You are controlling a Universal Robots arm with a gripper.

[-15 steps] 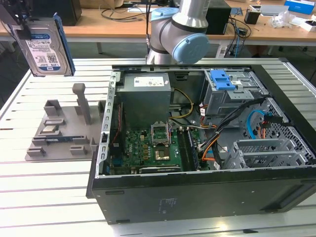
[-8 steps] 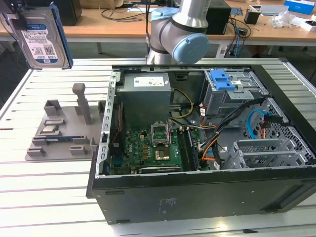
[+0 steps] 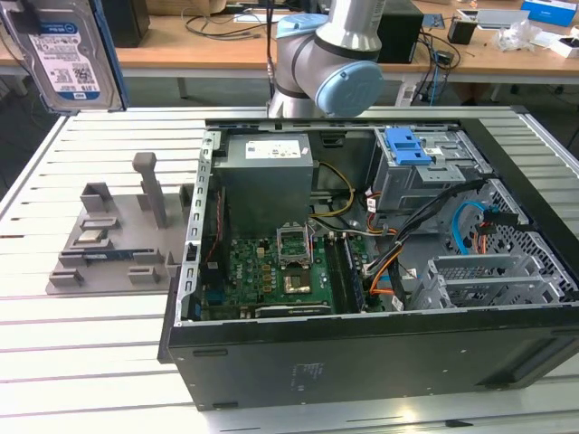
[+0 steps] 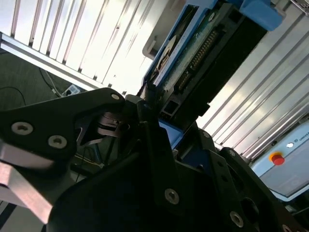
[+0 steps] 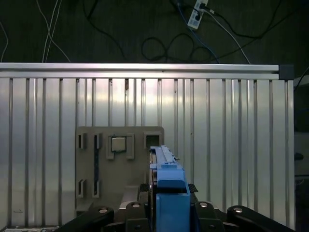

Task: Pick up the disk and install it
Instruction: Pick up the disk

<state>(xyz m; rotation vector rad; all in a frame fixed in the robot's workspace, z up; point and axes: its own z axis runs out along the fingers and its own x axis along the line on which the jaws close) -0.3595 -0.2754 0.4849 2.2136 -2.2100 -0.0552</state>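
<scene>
At the upper left of the exterior view, the disk (image 3: 65, 54) hangs above the slatted surface (image 3: 90, 362), clamped upright in the gripper (image 5: 169, 205). The open case (image 3: 362, 362) lies at lower right, beside a grey fixture (image 3: 113, 240).

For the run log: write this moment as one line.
gripper: shut on disk | disk: aloft near grey fixture | computer case: open, disk not installed

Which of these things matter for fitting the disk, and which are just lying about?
In the job: the disk, clamped in the gripper; the open computer case.
Lying about: the grey holder tray, the power-supply box, the desk cables.
</scene>
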